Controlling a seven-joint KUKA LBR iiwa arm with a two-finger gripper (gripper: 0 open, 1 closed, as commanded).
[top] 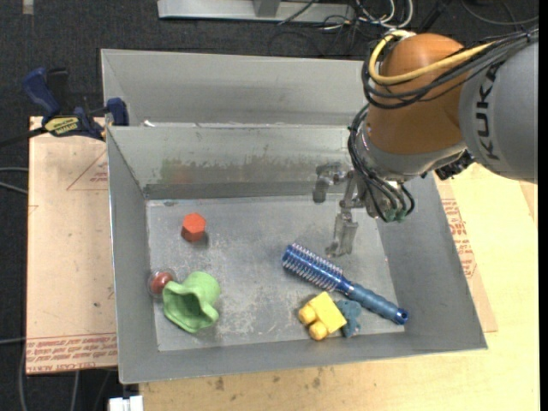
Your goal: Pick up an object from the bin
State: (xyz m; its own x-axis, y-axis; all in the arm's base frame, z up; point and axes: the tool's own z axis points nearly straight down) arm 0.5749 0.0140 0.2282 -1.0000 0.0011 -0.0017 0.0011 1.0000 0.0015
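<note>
Jaws seemingly above blue brush (343, 286)

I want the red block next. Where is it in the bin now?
In the camera view the red block lies left on the bin floor, toward the back wall, just above the green soft thing.

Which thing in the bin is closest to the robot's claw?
The blue brush: its bristly head lies right beside the gripper. The yellow block is farther, the green toy and red block sit far left.
</note>
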